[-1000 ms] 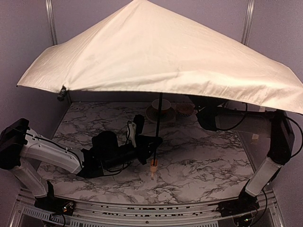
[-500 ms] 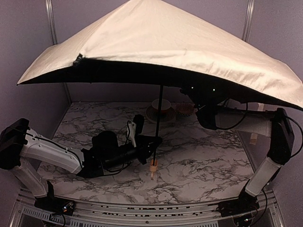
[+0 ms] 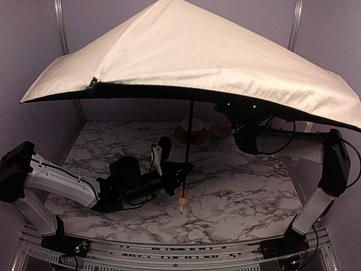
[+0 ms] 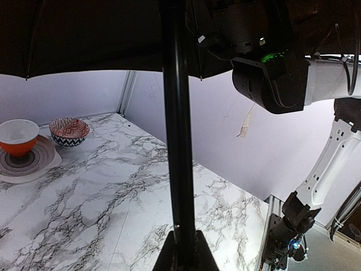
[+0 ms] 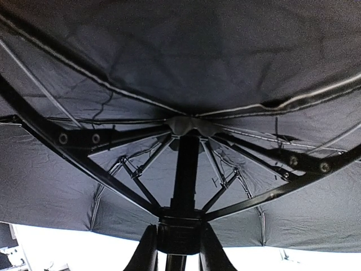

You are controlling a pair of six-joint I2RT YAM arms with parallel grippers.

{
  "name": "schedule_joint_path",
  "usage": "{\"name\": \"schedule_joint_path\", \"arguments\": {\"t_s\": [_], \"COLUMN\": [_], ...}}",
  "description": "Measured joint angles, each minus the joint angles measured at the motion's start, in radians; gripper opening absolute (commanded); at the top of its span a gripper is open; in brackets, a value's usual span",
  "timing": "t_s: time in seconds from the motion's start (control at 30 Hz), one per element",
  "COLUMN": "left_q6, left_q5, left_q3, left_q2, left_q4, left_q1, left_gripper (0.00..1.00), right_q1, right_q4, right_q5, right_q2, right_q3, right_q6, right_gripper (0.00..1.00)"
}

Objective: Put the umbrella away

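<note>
Left arm (image 3: pixel 62 183) — base at lower left, white link sloping down toward frame centre, black forearm lying low and nearly level; left gripper (image 3: pixel 184 170) at centre frame, fingers pinched tight on the thin shaft of the umbrella (image 3: pixel 192 56). Right arm (image 3: pixel 333 164) — base at lower right, link standing up along the right edge, forearm reaching level toward upper centre, wrist turned up; right gripper (image 5: pixel 177 228) points upward, its two fingers on either side of the umbrella's runner block.

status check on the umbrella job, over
Left gripper shut on the shaft. Right gripper opening around the runner. Umbrella open, upright. Orange bowl and patterned bowl at back, apart from it.
</note>
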Motion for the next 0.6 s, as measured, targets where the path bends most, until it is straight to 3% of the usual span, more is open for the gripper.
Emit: {"name": "schedule_joint_path", "arguments": {"t_s": [0.13,0.23,0.4,0.53,0.6], "left_q6": [0.001,0.002,0.006,0.005,0.001], "left_q5": [0.001,0.001,0.004,0.004,0.0], "left_q3": [0.0,0.0,0.0,0.0,0.0], "left_q2": [0.0,0.0,0.0,0.0,0.0], "left_q4": [0.0,0.0,0.0,0.0,0.0], "left_q1": [0.0,0.0,0.0,0.0,0.0], "left_gripper": [0.0,0.0,0.0,0.0,0.0], "right_q1": [0.0,0.0,0.0,0.0,0.0], "right_q4": [0.0,-0.002,-0.013,-0.017,-0.015], "right_q5": [0.0,0.002,0.005,0.006,0.005], "right_q2": [0.0,0.0,0.0,0.0,-0.001], "right_q3": [0.0,0.0,0.0,0.0,0.0], "right_q6": [-0.005,-0.013,-0.022,-0.03,-0.025], "right_gripper": [0.27,0.37,0.4,0.09,0.0]}}
